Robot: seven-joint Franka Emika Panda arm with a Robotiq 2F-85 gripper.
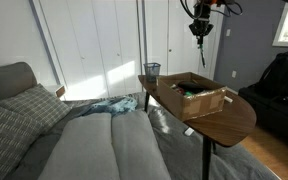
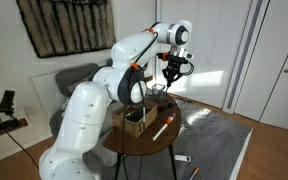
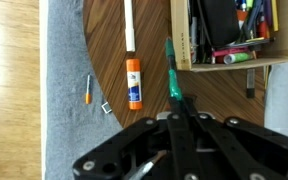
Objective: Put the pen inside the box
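Gripper [image 3: 174,110] raised above the round table [image 1: 234,115], jaws clamped on the slim dark-green pen [image 3: 171,75], which appears beside the box [image 3: 181,25] wall in the wrist view.

Fingers [image 3: 170,128] clamp green pen [image 3: 171,75] over wooden table [image 3: 214,95], just left of box [image 3: 234,66].

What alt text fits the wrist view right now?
The tool grips a slim green pen above a brown wooden table. The cardboard box, holding pens and dark items, is at upper right; a white and orange stick lies on the table left of the pen.
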